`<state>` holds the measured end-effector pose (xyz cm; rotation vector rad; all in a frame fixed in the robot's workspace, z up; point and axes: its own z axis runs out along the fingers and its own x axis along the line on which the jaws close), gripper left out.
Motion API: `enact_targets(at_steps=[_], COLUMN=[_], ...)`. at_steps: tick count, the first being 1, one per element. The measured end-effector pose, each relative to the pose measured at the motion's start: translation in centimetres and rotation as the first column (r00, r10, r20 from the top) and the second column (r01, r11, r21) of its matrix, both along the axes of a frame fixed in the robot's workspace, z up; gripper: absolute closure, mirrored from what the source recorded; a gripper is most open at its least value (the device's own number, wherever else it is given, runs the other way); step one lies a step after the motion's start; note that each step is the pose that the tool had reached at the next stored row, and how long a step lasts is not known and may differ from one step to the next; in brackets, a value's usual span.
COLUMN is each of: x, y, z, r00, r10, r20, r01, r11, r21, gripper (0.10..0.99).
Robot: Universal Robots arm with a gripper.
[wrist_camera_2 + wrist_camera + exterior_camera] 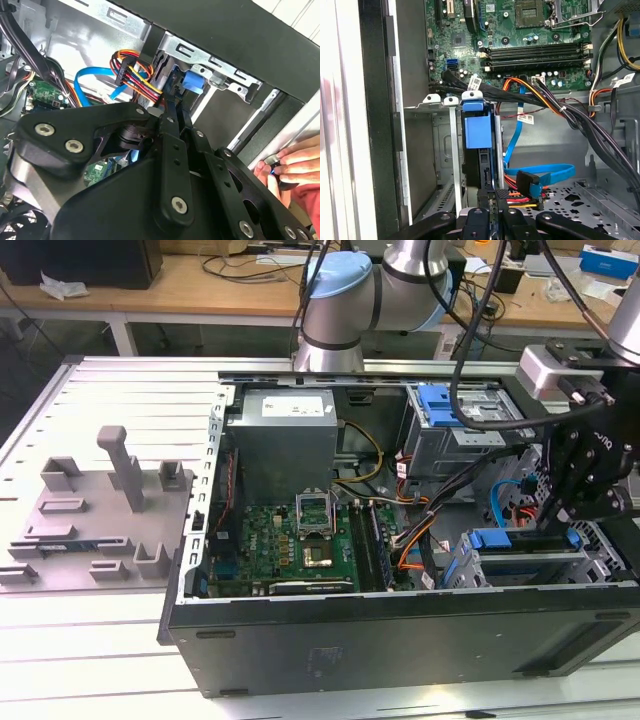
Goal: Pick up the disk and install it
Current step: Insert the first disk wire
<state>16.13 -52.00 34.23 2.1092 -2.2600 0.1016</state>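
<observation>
**Gripper pinching the disk edge-on in the drive cage**

You are looking at an open computer case lying on its side, with the arm reaching in at the metal drive cage (470, 575), at the end of the case on the exterior view's right.

The disk (475, 130) sits in that cage. In the first wrist view it stands on edge between the cage's upright metal rails. Its bright blue bracket faces you and its thin dark edge runs down toward the fingers. In the exterior view the disk (525, 562) shows as a dark strip between blue bracket ends, lying along the cage, directly under the tool.

The gripper (493, 192) is at the end of the disk that sticks out of the cage. Its two fingers (488, 200) are drawn close together and appear clamped across the disk's thin edge.

The relation that matters is alignment. The disk's long axis runs straight on from the fingers into the cage, so it lies in line with the slot, not across it. From these pictures I cannot tell how deep it is seated.

Bundled cables (560, 107) cross just beside the cage, on its motherboard (530, 50) side. A person's hand (295, 160) rests outside the case wall, next to the cage.
</observation>
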Motion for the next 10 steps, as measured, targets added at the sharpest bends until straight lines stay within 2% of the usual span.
enact_targets(at_steps=[9, 10], x=[-0.01, -0.01], y=[0.00, 0.00], z=[-0.77, -0.51], r00=[1.0000, 1.0000], r10=[0.000, 0.000], r20=[-0.0002, 0.0000], r01=[0.000, 0.000], r11=[1.0000, 1.0000], r21=[0.001, 0.000], gripper=[0.910, 0.851])
